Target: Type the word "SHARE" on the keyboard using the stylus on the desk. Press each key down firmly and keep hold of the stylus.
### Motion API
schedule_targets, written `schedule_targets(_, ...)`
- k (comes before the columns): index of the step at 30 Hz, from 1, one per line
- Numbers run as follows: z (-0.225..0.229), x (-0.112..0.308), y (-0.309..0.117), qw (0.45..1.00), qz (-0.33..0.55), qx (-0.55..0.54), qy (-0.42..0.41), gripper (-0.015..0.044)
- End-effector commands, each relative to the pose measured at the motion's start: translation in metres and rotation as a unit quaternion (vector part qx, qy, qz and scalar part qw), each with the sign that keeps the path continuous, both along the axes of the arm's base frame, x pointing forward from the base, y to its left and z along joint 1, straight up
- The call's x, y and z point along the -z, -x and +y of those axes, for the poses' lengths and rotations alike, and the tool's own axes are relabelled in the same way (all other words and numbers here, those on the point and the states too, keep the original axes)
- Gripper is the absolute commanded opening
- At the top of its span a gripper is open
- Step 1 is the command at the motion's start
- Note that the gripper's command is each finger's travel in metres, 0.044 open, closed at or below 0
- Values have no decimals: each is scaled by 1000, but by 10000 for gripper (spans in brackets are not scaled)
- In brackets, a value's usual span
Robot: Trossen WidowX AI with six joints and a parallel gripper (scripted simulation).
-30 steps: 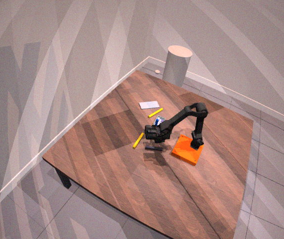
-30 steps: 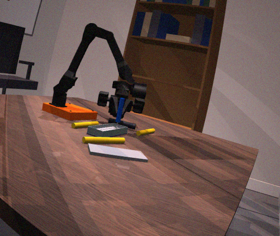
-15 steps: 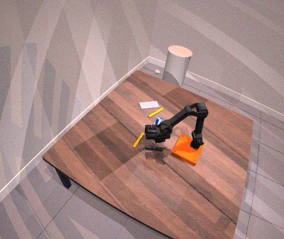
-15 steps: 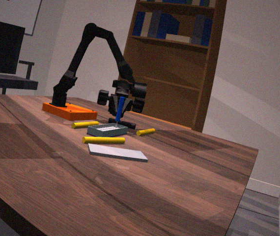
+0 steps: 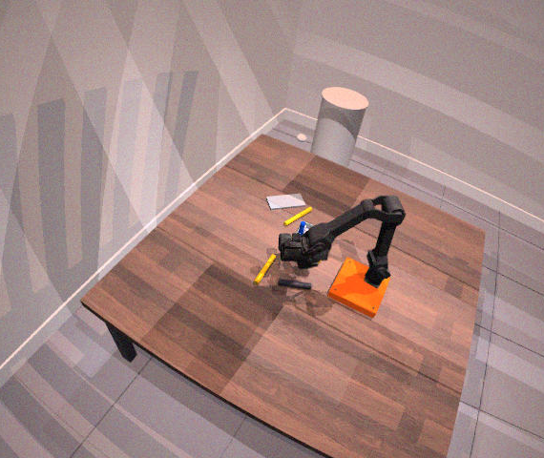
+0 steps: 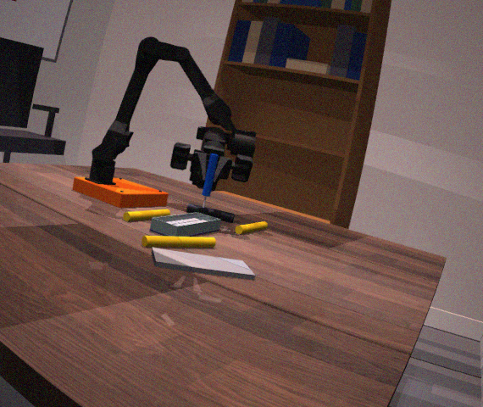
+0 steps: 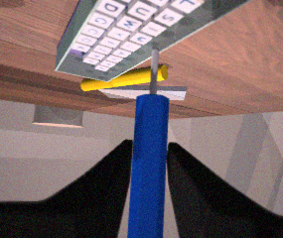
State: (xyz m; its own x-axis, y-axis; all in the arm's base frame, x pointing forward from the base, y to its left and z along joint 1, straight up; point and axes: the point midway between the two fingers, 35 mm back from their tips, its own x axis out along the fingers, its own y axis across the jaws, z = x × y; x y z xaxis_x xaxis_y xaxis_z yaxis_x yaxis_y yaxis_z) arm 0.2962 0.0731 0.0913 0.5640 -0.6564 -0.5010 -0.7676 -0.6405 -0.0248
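My gripper (image 6: 208,179) (image 7: 149,148) is shut on the blue stylus (image 5: 302,227) (image 6: 209,173) (image 7: 150,174), thin metal tip pointing down and slightly tilted. The small grey-green keyboard (image 6: 163,225) (image 7: 208,16) lies below on the table. In the wrist view the tip appears over the keyboard's border, beside the outer row of white keys near the S key (image 7: 168,17) and the I key (image 7: 153,29). In the exterior view the tip ends a little above the keyboard's far side. No key looks pressed. In the top view the arm hides most of the keyboard.
Yellow rods (image 5: 264,269) (image 6: 178,242) (image 7: 126,79) lie around the keyboard on several sides. A black rod (image 5: 294,283) (image 6: 222,214) lies behind it in the exterior view. A pale flat slab (image 5: 285,200) (image 6: 202,264) lies beyond one yellow rod. The arm stands on an orange base (image 5: 358,290) (image 6: 121,200).
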Motion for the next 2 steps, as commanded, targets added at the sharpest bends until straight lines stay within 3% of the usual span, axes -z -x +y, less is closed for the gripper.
schedule_targets(1,0,0,0,1000,0,0,0,81)
schedule_targets(2,0,0,0,1000,0,0,0,81)
